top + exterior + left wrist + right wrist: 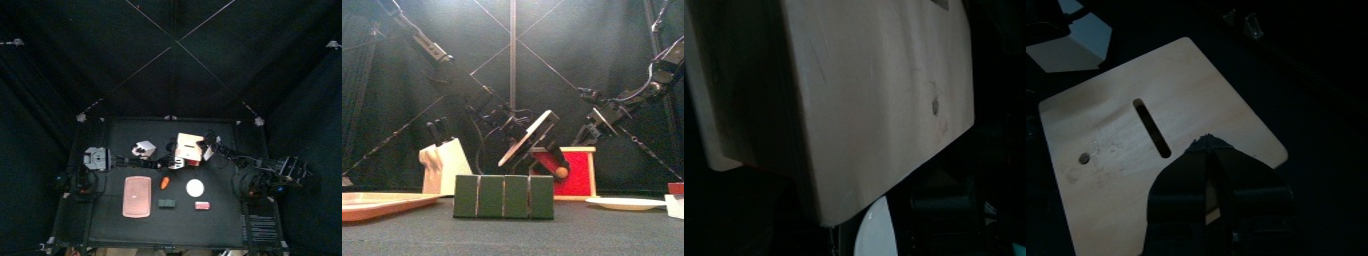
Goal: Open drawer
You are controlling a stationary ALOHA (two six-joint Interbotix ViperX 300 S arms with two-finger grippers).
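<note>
Both the left gripper (502,120) and right gripper (1211,160) crowd the drawer (191,148). I can't tell the left's grip; the right is closed. Opening looks unstarted, so next I'd brace, then pull.

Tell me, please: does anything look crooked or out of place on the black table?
No. A flat light wooden panel with a narrow slot lies level as the top of the red-fronted drawer box; the right gripper is at its edge.

overhead, table-level front, both wrists near drawer (194,149)
</note>
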